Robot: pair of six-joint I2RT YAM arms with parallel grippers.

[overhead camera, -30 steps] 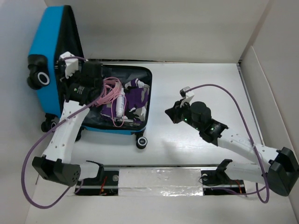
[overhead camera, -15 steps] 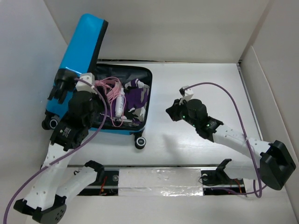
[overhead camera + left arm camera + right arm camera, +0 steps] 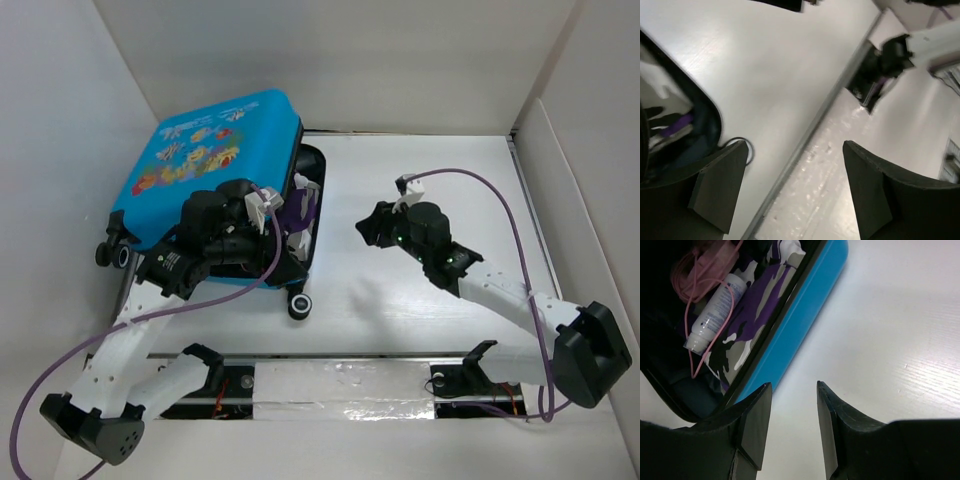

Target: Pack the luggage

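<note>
**Luggage part-closed at far left of desk; both pincers empty**

At the near edge we record a strip of shiny silver tape (image 3: 340, 385) lying between the two arm bases. Just beyond it a black-and-white caster wheel (image 3: 300, 305) rests on the white desk (image 3: 450, 170). It belongs to the luggage (image 3: 210, 160), a small bright-blue hard-shell suitcase.

The left pincer (image 3: 794, 145) stands wide, with nothing between its dark fingers. Its wrist view looks across bare desk, with the dark rim of the case at its left. From above, the left arm's black wrist lies over the near side of the case, across the edge of the tilted lid. We cannot tell whether it touches the lid.

The right pincer (image 3: 793, 387) is parted to a middling gap and holds nothing. It hangs over the desk just beside the case's blue right wall, apart from it.

The luggage sits on the far-left part of the desk, close to the left wall. Its lid, printed with cartoon bees and flowers, faces upward and leans over the lower shell without being shut, so the right side stays uncovered.

Through that gap the right wrist view shows a folded purple camouflage cloth (image 3: 765, 290). A white cylindrical bottle (image 3: 717, 307) lies on the cloth, and a thin pink cord (image 3: 695, 270) loops over the bottle.
</note>
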